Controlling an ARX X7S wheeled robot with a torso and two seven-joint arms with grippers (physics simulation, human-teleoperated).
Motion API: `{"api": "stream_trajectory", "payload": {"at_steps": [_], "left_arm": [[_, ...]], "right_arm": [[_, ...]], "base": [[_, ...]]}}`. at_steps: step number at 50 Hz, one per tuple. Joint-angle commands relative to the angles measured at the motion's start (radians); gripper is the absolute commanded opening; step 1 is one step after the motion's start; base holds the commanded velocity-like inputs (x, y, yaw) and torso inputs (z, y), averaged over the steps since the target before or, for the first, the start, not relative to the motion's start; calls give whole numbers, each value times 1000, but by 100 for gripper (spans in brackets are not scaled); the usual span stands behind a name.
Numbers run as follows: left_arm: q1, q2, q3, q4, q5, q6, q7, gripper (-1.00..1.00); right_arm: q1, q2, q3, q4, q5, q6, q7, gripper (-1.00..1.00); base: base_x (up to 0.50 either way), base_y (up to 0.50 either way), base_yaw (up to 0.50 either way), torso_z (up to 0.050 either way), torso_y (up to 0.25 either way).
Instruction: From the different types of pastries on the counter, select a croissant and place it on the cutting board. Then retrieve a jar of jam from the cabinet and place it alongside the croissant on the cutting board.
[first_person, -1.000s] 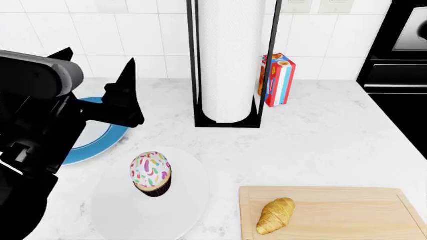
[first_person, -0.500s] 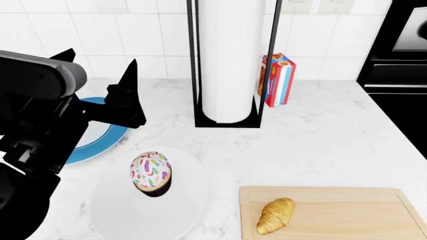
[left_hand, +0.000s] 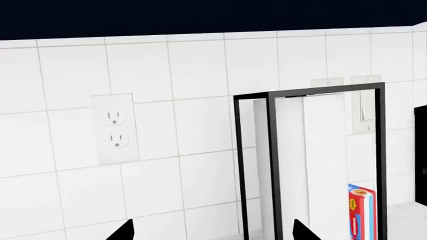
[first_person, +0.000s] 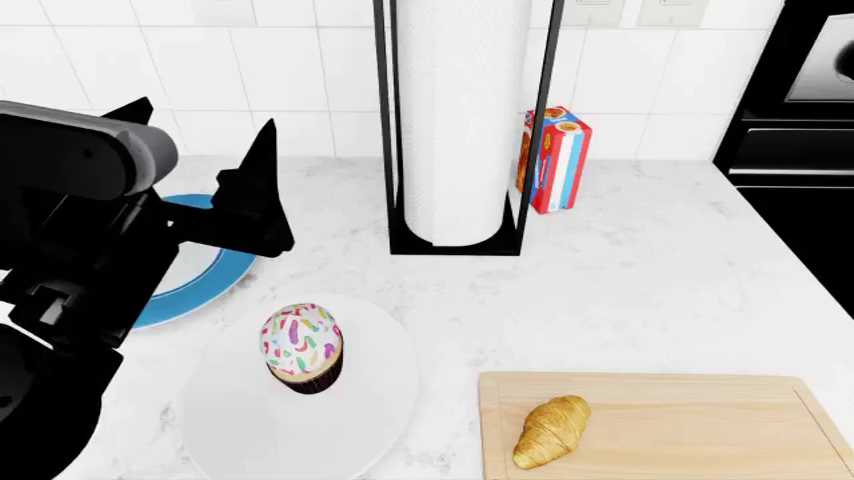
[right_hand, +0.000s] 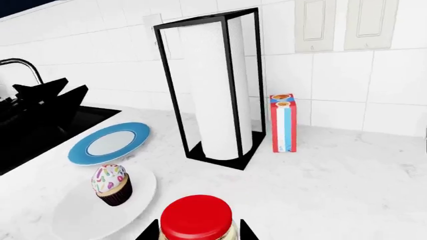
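The golden-brown croissant (first_person: 553, 430) lies on the left part of the light wooden cutting board (first_person: 707, 425) on the white counter (first_person: 641, 280). The sprinkled cupcake (first_person: 302, 347) stands on a round white plate (first_person: 360, 420) to the board's left. My right gripper (right_hand: 197, 229) is shut on the jar of jam (right_hand: 197, 216), whose red lid shows between its black fingers, held above the counter. This gripper is out of the head view. My left gripper (first_person: 203, 115) is raised at the left above the blue plate, open and empty, facing the tiled wall.
A tall black paper-towel holder (first_person: 465, 130) stands at the back centre, with a red-and-blue striped carton (first_person: 555, 160) beside it. A blue plate (first_person: 200, 270) lies behind the cupcake. A dark oven (first_person: 801, 120) is at the right, and a sink with a faucet (right_hand: 20, 65) lies beyond the blue plate.
My left arm has shifted very slightly to the right. The croissant, the cupcake and the board have not moved.
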Motion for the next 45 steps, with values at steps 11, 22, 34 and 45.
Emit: {"api": "stream_trajectory", "payload": {"at_steps": [11, 22, 34, 45], "left_arm": [[-9, -3, 2, 2, -10, -1, -7, 100], [-9, 1, 9, 0, -5, 0, -6, 100], [-7, 1, 11, -1, -3, 3, -4, 100], [3, 2, 14, -6, 11, 12, 5, 100]], "right_arm": [[-225, -53, 223, -63, -41, 11, -179, -100], [-277, -121, 244, -134, -98, -5, -285, -100], [-222, -200, 145, -206, -191, -19, -350, -100], [-157, -257, 20, -268, -296, -43, -392, -100]], "base": [[0, 0, 0, 1, 0], [0, 0, 0, 0, 1], [0, 0, 0, 0, 0], [0, 0, 0, 0, 0]]}}
